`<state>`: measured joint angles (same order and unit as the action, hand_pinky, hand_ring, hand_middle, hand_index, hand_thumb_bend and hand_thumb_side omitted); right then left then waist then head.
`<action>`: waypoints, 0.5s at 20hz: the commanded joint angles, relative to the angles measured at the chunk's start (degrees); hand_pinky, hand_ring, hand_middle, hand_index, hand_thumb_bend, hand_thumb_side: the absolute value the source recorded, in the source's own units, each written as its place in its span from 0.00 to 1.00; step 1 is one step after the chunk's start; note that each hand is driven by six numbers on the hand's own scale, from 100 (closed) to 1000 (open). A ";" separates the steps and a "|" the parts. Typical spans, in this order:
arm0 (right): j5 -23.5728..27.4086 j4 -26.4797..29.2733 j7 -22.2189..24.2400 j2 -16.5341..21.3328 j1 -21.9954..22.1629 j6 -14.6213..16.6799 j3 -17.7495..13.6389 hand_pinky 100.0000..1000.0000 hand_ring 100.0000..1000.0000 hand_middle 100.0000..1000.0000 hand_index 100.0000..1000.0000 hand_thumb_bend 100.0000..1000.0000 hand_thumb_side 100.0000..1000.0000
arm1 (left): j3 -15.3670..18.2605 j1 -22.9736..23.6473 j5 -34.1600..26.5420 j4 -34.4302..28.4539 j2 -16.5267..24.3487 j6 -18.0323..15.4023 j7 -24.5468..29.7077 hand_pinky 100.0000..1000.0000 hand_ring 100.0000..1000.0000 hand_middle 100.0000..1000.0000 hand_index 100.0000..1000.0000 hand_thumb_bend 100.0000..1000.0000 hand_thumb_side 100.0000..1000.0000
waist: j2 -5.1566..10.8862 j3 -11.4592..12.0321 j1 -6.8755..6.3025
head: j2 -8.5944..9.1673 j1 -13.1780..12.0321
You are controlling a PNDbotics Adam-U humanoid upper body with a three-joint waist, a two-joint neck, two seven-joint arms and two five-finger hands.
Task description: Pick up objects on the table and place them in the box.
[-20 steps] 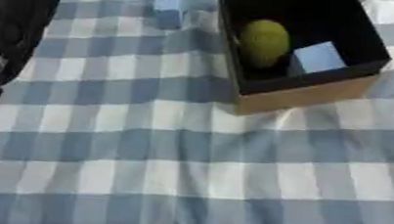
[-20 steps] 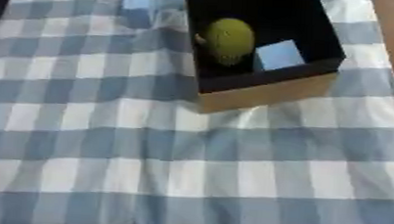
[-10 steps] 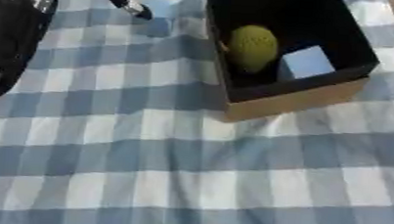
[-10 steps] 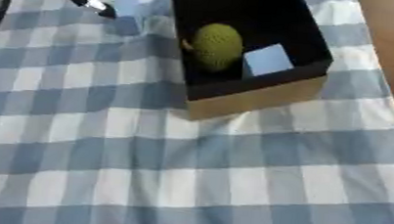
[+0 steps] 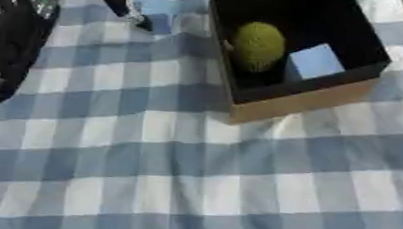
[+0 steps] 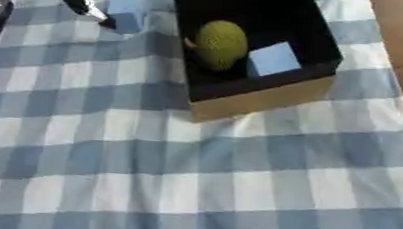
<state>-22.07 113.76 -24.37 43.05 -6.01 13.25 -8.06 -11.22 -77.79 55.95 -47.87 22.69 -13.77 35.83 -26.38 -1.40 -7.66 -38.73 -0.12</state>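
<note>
With two things already sitting in the box point(image 5: 311, 100), a yellow-green bumpy ball point(image 5: 258, 45) and a pale blue block point(image 5: 314, 62) beside it, I read this as the reach for the next pick. My left hand point(image 6: 82, 1) shows as a black mechanical part along the left edge and a dark finger coming in from the top left, its tip just beside a pale blue object point(image 6: 124, 7) lying on the checked cloth point(image 5: 192, 176) left of the box's far end. I can't tell whether the fingers are spread or curled from this angle, and I can't tell if the tip touches the object. Right hand isn't in either view. Next move as I judge it: close around the blue object, lift clear of the box wall, carry right, drop inside.
</note>
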 commanded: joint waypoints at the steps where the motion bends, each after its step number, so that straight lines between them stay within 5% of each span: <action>1: -0.21 0.83 -0.14 0.72 -0.10 -0.02 -0.64 0.89 1.00 0.49 0.87 0.00 0.41 | 0.98 -1.18 0.36 0.00 1.88 0.58 0.27 0.90 0.92 0.85 0.93 0.65 0.36 | 0.32 0.31 0.78 | 1.05 -0.67; 10: -0.42 0.83 -0.10 0.27 -0.10 0.01 -0.69 0.89 1.00 0.48 0.87 0.00 0.41 | 1.39 -1.14 1.87 0.65 1.98 1.48 -0.13 0.90 0.91 0.85 0.93 0.66 0.36 | -0.80 2.56 2.16 | 4.88 -1.56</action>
<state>-22.17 113.76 -24.38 42.51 -6.00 13.25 -8.07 -10.62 -77.79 57.52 -46.73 22.69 -12.49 35.90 -27.70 1.19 -6.68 -35.04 -1.42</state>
